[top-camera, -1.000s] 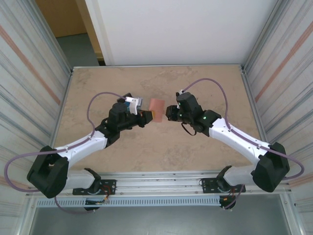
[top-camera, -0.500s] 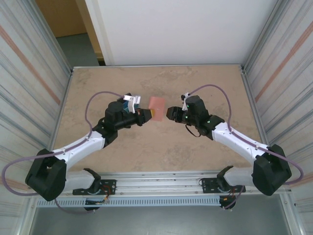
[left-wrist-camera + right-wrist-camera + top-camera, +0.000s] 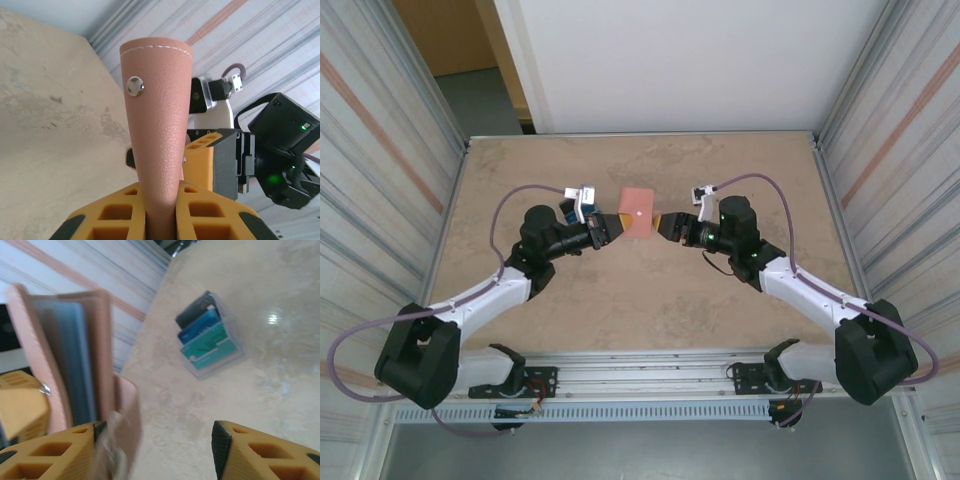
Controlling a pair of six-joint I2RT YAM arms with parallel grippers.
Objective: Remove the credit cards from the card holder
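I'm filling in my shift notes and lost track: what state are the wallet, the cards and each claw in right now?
Wallet: held up in the air, partly open, blue-grey inside showing, snap undone.
Cards: out of the wallet, standing in a clear plastic box on the table.
Left claw: shut on the wallet, holding it upright.
Right claw: open, beside the wallet's loose flap.

The card holder [image 3: 157, 125] has a matt, fine-grained leather-like skin with 1 white stitched seam; its snap [image 3: 135, 86] is polished metal. The credit cards [image 3: 207, 337] are smooth plastic. The left gripper fingers [image 3: 115, 217] are matt orange plastic. The table [image 3: 650, 300] is stone-look, faintly glossy.
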